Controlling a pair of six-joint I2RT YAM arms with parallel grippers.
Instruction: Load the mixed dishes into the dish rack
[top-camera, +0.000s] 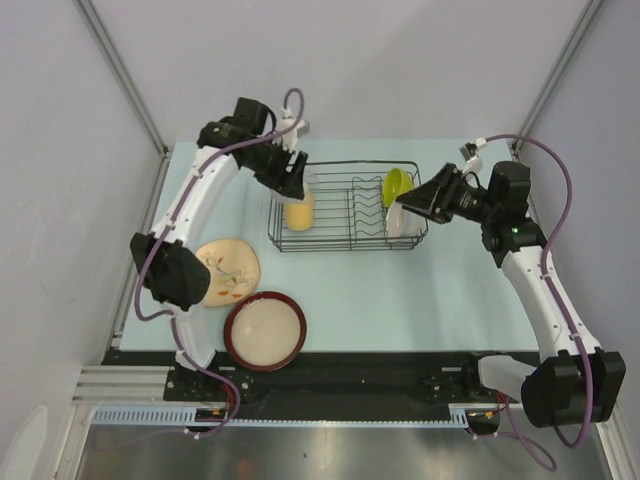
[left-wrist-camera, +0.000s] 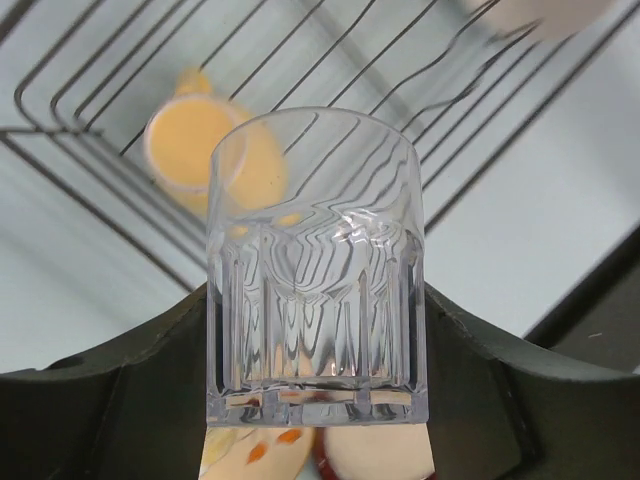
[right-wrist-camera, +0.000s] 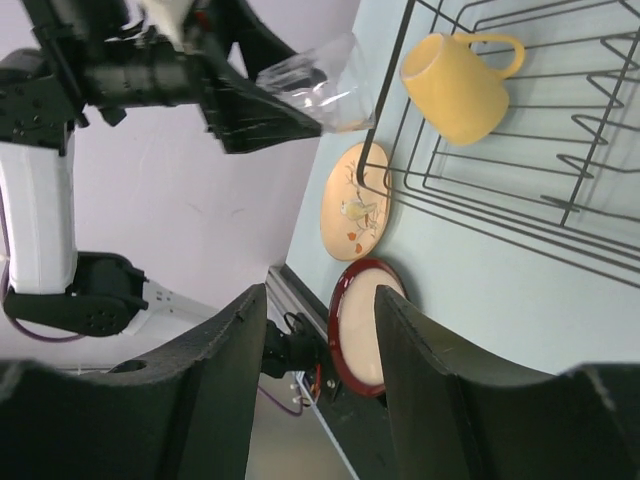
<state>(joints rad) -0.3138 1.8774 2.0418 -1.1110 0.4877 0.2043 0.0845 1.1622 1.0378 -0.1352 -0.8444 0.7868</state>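
My left gripper (top-camera: 292, 176) is shut on the clear glass (top-camera: 306, 180) and holds it above the left end of the black wire dish rack (top-camera: 350, 243). In the left wrist view the glass (left-wrist-camera: 315, 270) sits between the dark fingers (left-wrist-camera: 150, 385). The pale yellow mug (top-camera: 298, 212) lies in the rack below it. The lime green bowl (top-camera: 396, 185) and the small pale bowl (top-camera: 403, 221) stand at the rack's right end. My right gripper (top-camera: 420, 198) is open and empty beside them. The floral plate (top-camera: 230, 270) and the red-rimmed dish (top-camera: 265, 330) lie on the table.
The right wrist view shows the mug (right-wrist-camera: 465, 85), the held glass (right-wrist-camera: 320, 85), the floral plate (right-wrist-camera: 355, 200), the red-rimmed dish (right-wrist-camera: 360, 325) and rack wires (right-wrist-camera: 480, 170). The left arm's elbow (top-camera: 165, 270) hangs beside the floral plate. Walls close the table's back and sides.
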